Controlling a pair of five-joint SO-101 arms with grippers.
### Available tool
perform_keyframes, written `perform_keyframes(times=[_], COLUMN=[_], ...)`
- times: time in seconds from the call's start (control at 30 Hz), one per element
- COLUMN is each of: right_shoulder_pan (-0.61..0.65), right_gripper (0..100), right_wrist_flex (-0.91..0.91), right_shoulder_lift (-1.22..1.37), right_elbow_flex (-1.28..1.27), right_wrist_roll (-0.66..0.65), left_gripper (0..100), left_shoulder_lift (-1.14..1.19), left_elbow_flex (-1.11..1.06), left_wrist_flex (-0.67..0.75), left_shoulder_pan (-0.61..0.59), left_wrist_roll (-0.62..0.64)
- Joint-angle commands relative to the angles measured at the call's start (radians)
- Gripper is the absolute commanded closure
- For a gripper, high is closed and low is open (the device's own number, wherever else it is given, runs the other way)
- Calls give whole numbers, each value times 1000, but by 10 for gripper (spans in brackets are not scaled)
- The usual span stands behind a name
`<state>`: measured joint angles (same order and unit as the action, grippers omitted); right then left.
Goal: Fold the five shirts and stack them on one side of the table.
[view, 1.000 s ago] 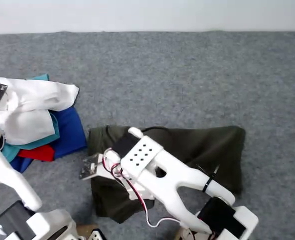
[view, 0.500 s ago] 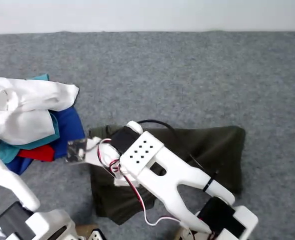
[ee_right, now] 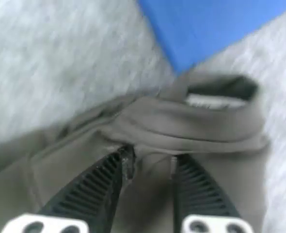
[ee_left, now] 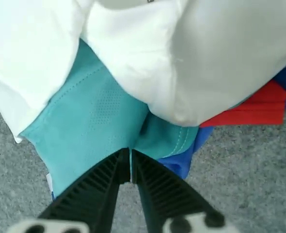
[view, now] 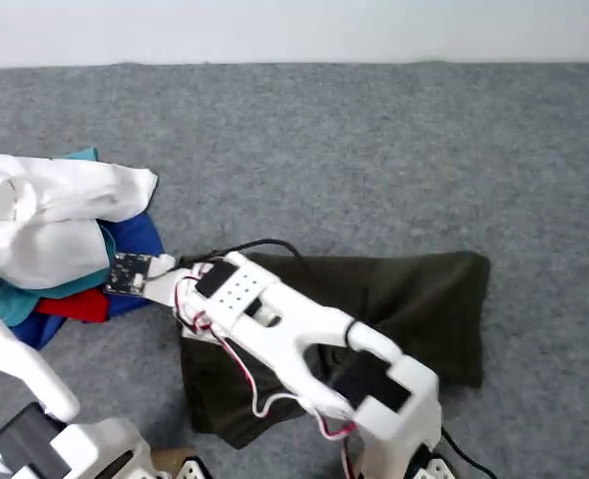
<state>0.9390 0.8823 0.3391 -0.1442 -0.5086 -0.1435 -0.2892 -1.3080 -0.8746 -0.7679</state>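
Olive shirt (view: 414, 299) lies nearest on the grey table (view: 374, 150). Right gripper (ee_right: 150, 162) is over the olive shirt's collar corner, claw narrowly parted with fabric beneath. Just beyond that corner is a heap: blue shirt (view: 140, 264), red shirt (view: 75, 304), teal shirt (ee_left: 85, 131), and white shirt (view: 55, 215) on top. On the heap's side away from the olive shirt, left gripper (ee_left: 130, 158) is closed above the teal shirt's edge.

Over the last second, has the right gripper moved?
Yes. The right gripper has shifted across the olive shirt toward its collar corner, ending closer to the blue shirt.
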Motion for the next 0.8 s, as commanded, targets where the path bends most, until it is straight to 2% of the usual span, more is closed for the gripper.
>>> perform_keyframes(times=[0.0,0.2,0.57,0.77], right_shoulder_pan=[-47,-120,-71,-71], right_gripper=[898,898,898,898], right_wrist_flex=[-68,-35,398,700], right_shoulder_lift=[76,237,240,240], right_elbow_flex=[155,414,672,813], right_wrist_roll=[5,9,12,12], left_gripper=[986,986,986,986], left_shoulder_lift=[-14,-12,-6,-6], left_elbow_flex=[33,33,35,35], left_wrist_flex=[11,11,17,18], left_shoulder_pan=[-3,-2,-2,-2], left_wrist_roll=[8,8,5,5])
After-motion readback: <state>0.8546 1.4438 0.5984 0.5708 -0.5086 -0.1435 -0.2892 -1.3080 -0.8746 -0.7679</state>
